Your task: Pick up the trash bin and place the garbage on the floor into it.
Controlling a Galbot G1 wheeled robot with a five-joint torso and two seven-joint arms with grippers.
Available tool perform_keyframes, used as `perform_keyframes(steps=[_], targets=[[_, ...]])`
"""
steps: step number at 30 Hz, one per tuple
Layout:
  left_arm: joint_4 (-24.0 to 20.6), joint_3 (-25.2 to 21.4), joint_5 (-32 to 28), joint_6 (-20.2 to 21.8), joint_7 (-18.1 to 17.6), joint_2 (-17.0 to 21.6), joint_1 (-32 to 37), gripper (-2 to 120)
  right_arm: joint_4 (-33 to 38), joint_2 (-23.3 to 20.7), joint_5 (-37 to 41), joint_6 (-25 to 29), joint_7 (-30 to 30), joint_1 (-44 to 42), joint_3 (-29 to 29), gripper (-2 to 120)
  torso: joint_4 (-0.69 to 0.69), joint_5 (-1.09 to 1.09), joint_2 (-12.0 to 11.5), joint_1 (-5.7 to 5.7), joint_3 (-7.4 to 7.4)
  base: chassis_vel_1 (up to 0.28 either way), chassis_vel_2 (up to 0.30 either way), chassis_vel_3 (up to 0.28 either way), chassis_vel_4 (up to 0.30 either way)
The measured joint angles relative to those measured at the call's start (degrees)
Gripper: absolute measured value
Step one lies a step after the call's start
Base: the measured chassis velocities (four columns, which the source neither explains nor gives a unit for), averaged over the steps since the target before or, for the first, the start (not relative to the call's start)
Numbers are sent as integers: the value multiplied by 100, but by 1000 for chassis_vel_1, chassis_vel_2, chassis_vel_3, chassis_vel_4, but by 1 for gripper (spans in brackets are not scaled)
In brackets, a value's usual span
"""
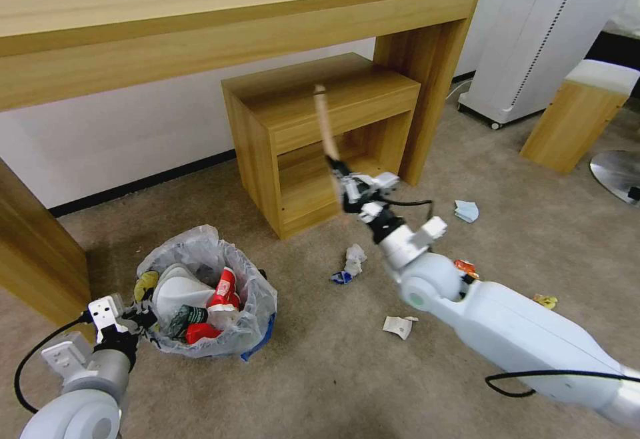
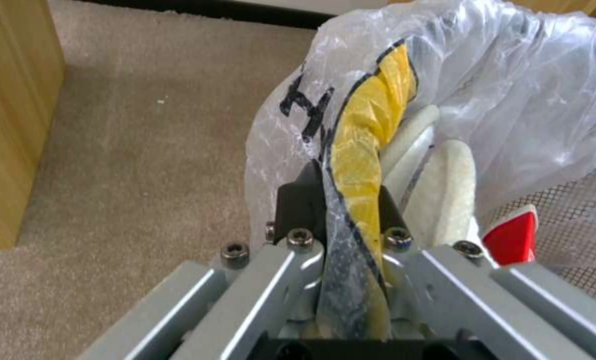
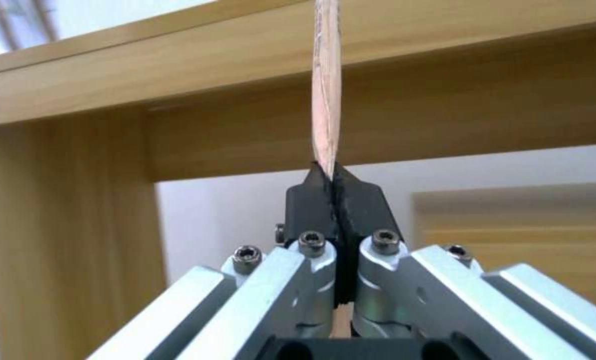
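The trash bin [image 1: 250, 299], lined with a crinkly whitish bag, is at the lower left on the beige floor [image 1: 320, 372]. It holds white slippers [image 1: 175, 287] and red wrappers [image 1: 224, 287]. My left gripper [image 1: 138, 319] is shut on its left rim, pinching the bag [image 2: 511, 90] and a yellow wrapper [image 2: 371, 130] between its fingers [image 2: 298, 200]. My right gripper [image 1: 337, 165] is raised mid-air, shut on a wooden stick [image 1: 325, 119] that points upward [image 3: 328, 90]. Crumpled white and blue paper [image 1: 351, 262], a white scrap [image 1: 399, 325], a blue-white piece [image 1: 467, 211], a red wrapper [image 1: 465, 267] and a yellow wrapper [image 1: 545, 301] lie on the floor.
A long wooden console table [image 1: 200, 19] stands along the wall with a small wooden side table [image 1: 313, 132] under it, just behind the stick. Its leg [image 1: 40, 252] stands left of the bin. A white unit [image 1: 540, 39], a cushioned stool [image 1: 580, 112] and a metal disc [image 1: 617, 172] are at the right.
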Motion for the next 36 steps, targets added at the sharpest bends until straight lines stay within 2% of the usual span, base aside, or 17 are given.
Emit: perform_keyframes(steps=[3,4,6,12,15,16,20,28,36], targets=[[-20,2,1,7,-2,-15,-10,3,-255,338,50,84,-61,758,-767,0,1,-1,0,0,-1,0,0,0,0],[-20,2,1,7,-2,-15,-10,3,-255,338,50,84,-61,758,-767,0,1,-1,0,0,-1,0,0,0,0],[-31,-3,-4,10,-3,-25,-22,3,-452,608,62,137,-76,1112,-1184,0,2,-1,0,0,0,0,0,0,0],[-39,-36,-30,10,-6,-23,-36,3,-722,990,42,183,-110,1352,-1711,0,1,-1,1,0,0,0,0,0,0],[-57,-40,-53,10,-9,-31,-64,3,-972,1353,-13,261,-148,1434,-2008,0,0,0,1,0,-1,0,0,0,0],[-57,-40,-53,10,-9,-31,-64,3,-972,1353,-13,261,-148,1434,-2008,0,0,0,1,0,-1,0,0,0,0],[-85,-41,-61,13,-11,-56,-62,3,-1324,1827,-53,336,-196,1526,-2342,0,2,-1,1,0,0,0,0,0,0],[-133,-44,-72,13,-11,-83,-59,3,-1832,2285,-302,495,-234,1475,-2579,0,1,0,1,0,-1,0,0,0,0],[-177,-62,-115,14,-10,-60,-44,3,-2079,2456,-452,573,-291,1338,-2623,0,1,0,1,0,-1,0,0,0,0]])
